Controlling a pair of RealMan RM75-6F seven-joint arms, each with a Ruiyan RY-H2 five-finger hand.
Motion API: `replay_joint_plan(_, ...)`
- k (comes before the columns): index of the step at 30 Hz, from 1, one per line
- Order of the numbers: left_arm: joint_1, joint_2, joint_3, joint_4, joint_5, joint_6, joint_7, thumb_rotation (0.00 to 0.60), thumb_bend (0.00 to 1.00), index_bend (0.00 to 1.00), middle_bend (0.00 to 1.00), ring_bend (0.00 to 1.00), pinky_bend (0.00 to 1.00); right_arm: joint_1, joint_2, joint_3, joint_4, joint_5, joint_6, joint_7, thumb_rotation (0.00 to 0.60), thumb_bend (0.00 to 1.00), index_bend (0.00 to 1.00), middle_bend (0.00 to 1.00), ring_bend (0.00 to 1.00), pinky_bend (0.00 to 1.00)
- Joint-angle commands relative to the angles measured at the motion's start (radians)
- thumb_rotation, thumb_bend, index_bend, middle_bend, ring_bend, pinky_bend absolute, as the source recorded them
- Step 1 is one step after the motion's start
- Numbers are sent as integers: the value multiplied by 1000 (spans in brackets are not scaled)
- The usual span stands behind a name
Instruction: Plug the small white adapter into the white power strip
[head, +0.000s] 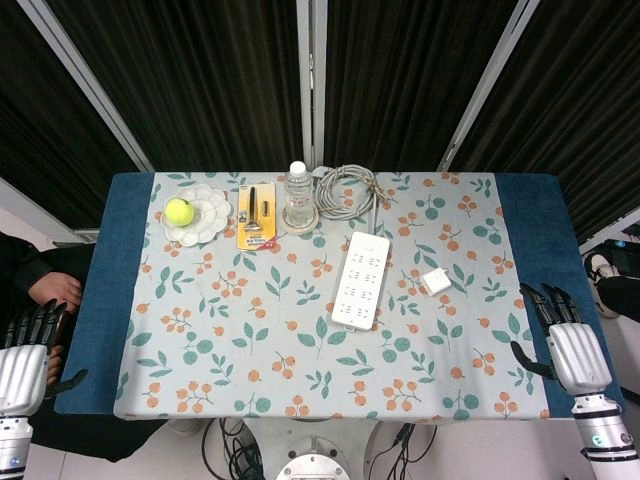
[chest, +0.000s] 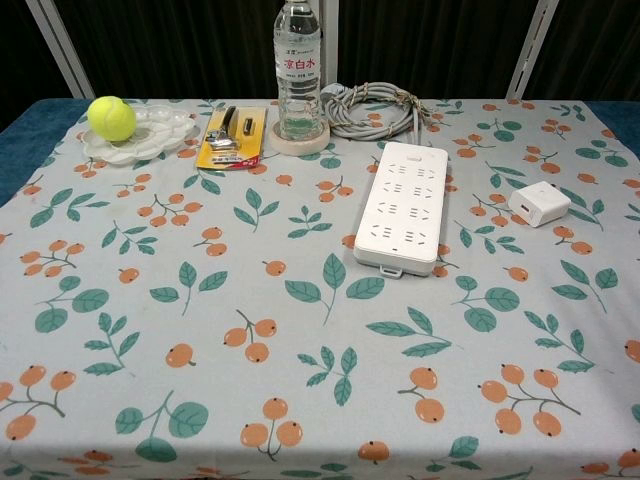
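Observation:
The white power strip (head: 361, 279) (chest: 404, 206) lies near the middle of the table, its long side running away from me. Its grey cable (head: 346, 190) (chest: 372, 110) is coiled behind it. The small white adapter (head: 436, 281) (chest: 538, 203) lies on the cloth just right of the strip, apart from it. My right hand (head: 568, 343) hovers at the table's right edge, fingers spread, holding nothing. Off the front left corner, my left hand (head: 27, 355) is likewise open and empty. Neither hand shows in the chest view.
At the back left stand a white plate (head: 210, 225) (chest: 165, 130) with a tennis ball (head: 179, 211) (chest: 111, 117), a yellow packaged tool (head: 256, 216) (chest: 232, 136) and a water bottle (head: 298, 196) (chest: 298, 66) on a coaster. A person's hand (head: 55, 290) rests left of the table.

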Motion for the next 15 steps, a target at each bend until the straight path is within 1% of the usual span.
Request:
replay_joint_plan(1,-3,-1,-1,4,-4,-6,-3,600,80,65,0,0,0,3,-1,1,-2,3,-4,-4,600,268,43,142,0,0)
replay_joint_plan(7,-5,-3,-1,4,-3,-7,-1,600,81,65,0,0,0,15,0,-1,-6,-3,-23,-9,600,269,44,142,0,0)
replay_joint_plan(9,-4,-2,0,3,-2,-5,0,600,81,65,0,0,0,33,2,-5,-9,-18,-49,-7,600,261,43,145,0,0)
replay_joint_plan(11,-3,-1,1,1,0,-2,1,600,81,65,0,0,0,67,6,-10,-15,-36,-100,-5,600,248,43,157,0,0)
replay_joint_plan(13,-1,-1,2,1,3,3,0,600,81,65,0,0,0,122,4,-9,-25,-59,-175,-12,600,238,43,176,0,0)
replay_joint_plan(15,2,-3,3,1,5,8,-1,600,81,65,0,0,0,188,-7,3,-38,-73,-258,-17,600,238,43,192,0,0)
